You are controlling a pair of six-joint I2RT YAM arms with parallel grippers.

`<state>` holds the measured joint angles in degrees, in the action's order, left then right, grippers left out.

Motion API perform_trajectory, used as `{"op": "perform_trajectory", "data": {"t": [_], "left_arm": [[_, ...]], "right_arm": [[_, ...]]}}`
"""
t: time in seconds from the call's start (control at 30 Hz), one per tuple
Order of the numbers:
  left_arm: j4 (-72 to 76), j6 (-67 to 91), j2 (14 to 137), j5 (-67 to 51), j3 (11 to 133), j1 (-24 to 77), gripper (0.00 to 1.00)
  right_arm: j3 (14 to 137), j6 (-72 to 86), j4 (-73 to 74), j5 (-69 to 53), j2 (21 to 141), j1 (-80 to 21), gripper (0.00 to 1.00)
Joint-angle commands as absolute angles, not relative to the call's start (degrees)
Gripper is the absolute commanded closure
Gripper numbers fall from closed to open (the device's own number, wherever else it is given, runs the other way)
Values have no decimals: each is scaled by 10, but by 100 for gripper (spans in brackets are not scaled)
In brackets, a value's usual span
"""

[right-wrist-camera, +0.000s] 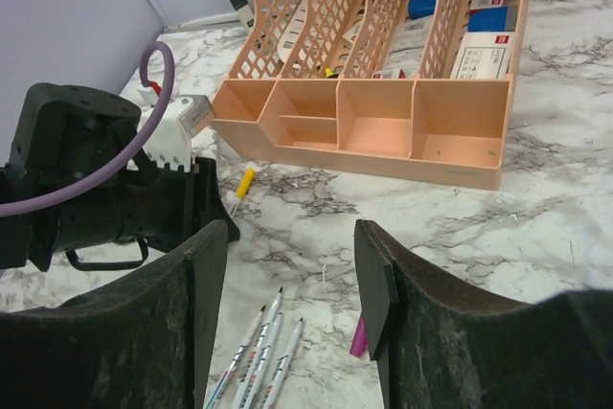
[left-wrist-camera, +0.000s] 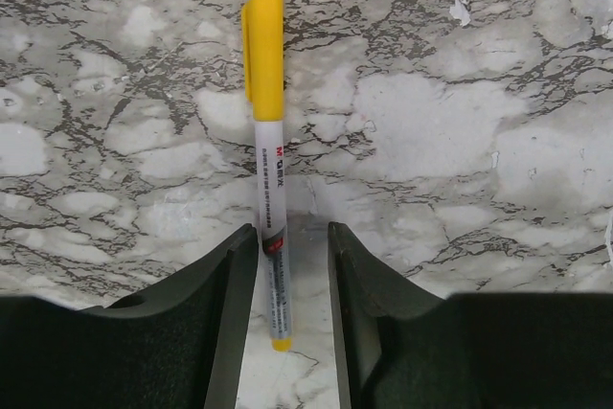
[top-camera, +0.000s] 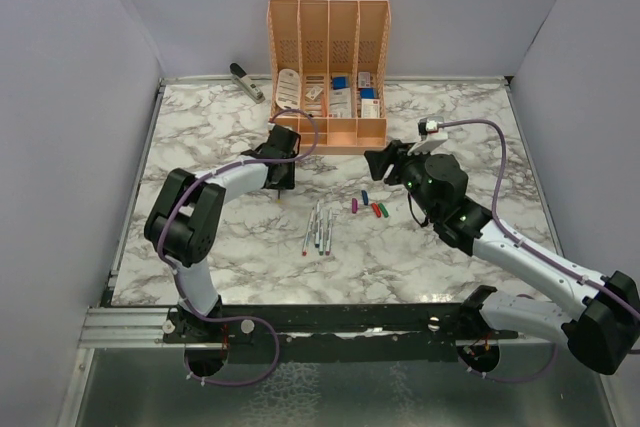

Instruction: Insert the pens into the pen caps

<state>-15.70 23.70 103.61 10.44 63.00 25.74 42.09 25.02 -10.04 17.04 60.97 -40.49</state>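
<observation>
Stapler: a grey stapler (top-camera: 245, 80) lies at the far left corner of the marble table (top-camera: 200, 137).
Left gripper: the left gripper (left-wrist-camera: 291, 237) is low over the table, near the organiser's front left corner. Its jaws are slightly apart and clamp nothing.
Capped pen: the yellow-capped pen (left-wrist-camera: 269, 189) lies flat on the marble between those fingers. It rests against one of them, with a gap to the other.
Loose pens: four uncapped pens (top-camera: 320, 229) lie side by side in mid-table, tips toward the organiser.
Organiser: an orange organiser (top-camera: 328, 137) stands at the back with stationery in its slots.
Caps: the purple cap (top-camera: 355, 205), blue cap (top-camera: 365, 195), red cap (top-camera: 376, 210) and green cap (top-camera: 383, 208) are clustered just right of the pens.
Right gripper: the right gripper (right-wrist-camera: 292, 237) hangs above the caps. Its jaws are spread and empty.
</observation>
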Motion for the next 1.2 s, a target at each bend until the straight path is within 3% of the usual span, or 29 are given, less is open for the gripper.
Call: {"op": "perform_trajectory", "data": {"t": [0.0, 0.03, 0.1, 0.13, 0.33, 0.5, 0.77, 1.17], "left_arm": [[-173, 239, 996, 130, 638, 256, 61], [-175, 240, 992, 132, 638, 256, 60], [-176, 240, 982, 133, 640, 256, 60], [-177, 242, 976, 135, 640, 256, 60], [-188, 243, 920, 151, 632, 256, 60], [-194, 232, 869, 125, 609, 263, 63], [-236, 256, 787, 102, 550, 324, 66], [-329, 310, 847, 122, 585, 434, 66]], "right_arm": [[420, 238, -106, 169, 611, -404, 44], [418, 238, -108, 172, 611, -404, 42], [415, 242, -110, 180, 609, -404, 17], [414, 242, -110, 188, 608, -404, 10], [405, 249, -122, 206, 601, -403, 2], [403, 267, -109, 227, 607, -397, 1], [426, 305, -22, 246, 635, -345, 10], [435, 302, 42, 234, 675, -317, 21]]}}
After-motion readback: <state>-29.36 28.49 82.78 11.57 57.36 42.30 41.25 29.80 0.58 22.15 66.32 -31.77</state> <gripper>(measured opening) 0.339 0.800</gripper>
